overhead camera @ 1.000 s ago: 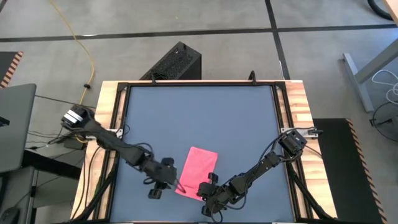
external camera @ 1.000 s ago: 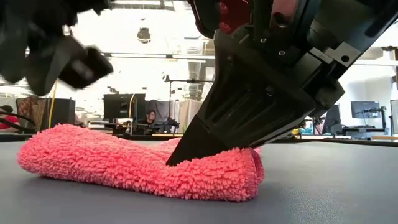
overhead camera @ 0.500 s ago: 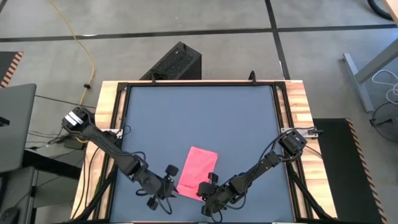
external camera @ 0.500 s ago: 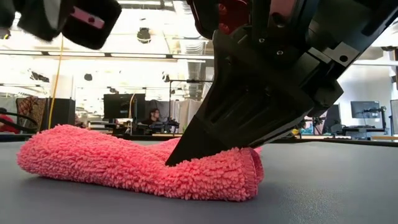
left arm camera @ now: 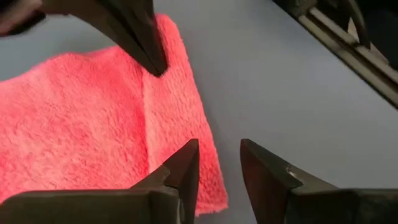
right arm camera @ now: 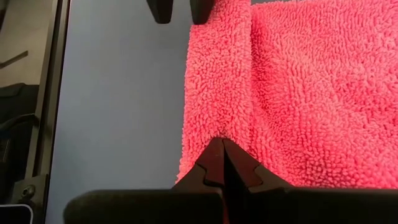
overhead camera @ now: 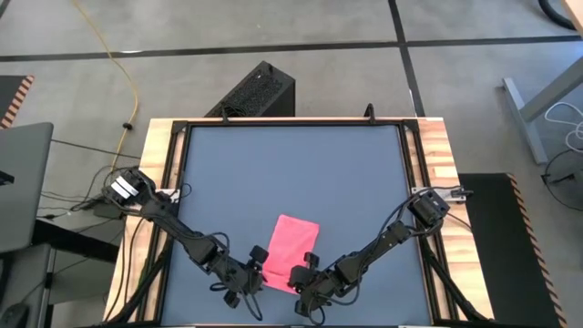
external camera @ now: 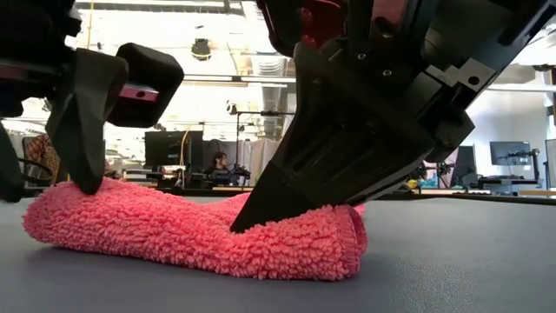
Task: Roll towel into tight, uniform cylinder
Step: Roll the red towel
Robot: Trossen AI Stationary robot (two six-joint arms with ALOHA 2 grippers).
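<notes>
The pink towel lies flat on the dark grey tabletop, near its near edge. A folded-over band runs along the towel's near edge. My right gripper is shut, its tips down on that band near the right corner. My left gripper is open at the towel's near left corner. One finger stands over the towel, the other over bare table. The towel also shows in the left wrist view. My right gripper presses its shut fingertips down on the folded band at the towel's near edge. The fingers slant down from the near right. The pile is dented under the tips, and the towel lies on the table. My left gripper has one finger right at the towel's top near the left corner; whether it touches, I cannot tell.
The table has a black frame and wooden side rails. The dark tabletop stretches far behind the towel. A black box stands on the floor beyond the far edge. In the low view a person sits at desks in the room behind.
My left gripper has gone toward the table's near edge, then right and down to the towel's near left corner. The towel and my right gripper have kept still.
</notes>
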